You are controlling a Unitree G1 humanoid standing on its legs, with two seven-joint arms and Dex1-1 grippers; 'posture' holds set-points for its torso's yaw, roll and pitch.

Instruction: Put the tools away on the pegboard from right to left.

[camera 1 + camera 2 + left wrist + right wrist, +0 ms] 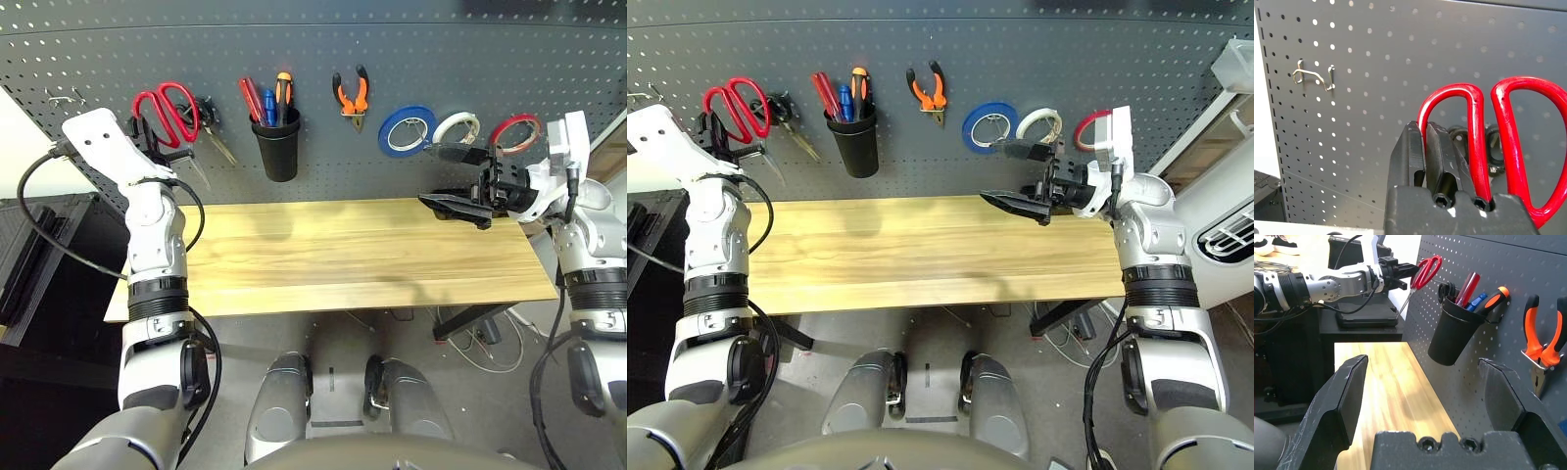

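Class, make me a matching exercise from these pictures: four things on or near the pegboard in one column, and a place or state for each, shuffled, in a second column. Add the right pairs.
Things
1. red-handled scissors
2. orange-and-black-handled pliers
3. black cup
4. right gripper

Places or states
A. open, holding nothing, above the table's right end
B. hanging on the pegboard between the cup and the blue tape roll
C. held by one handle loop in the shut left gripper
D. holding screwdrivers upright

Pairs: 1-C, 2-B, 3-D, 4-A

Black-handled scissors [1476, 147] mostly hidden behind red-handled scissors [1498, 147]; red tape ring [1089, 127] partly behind right arm.
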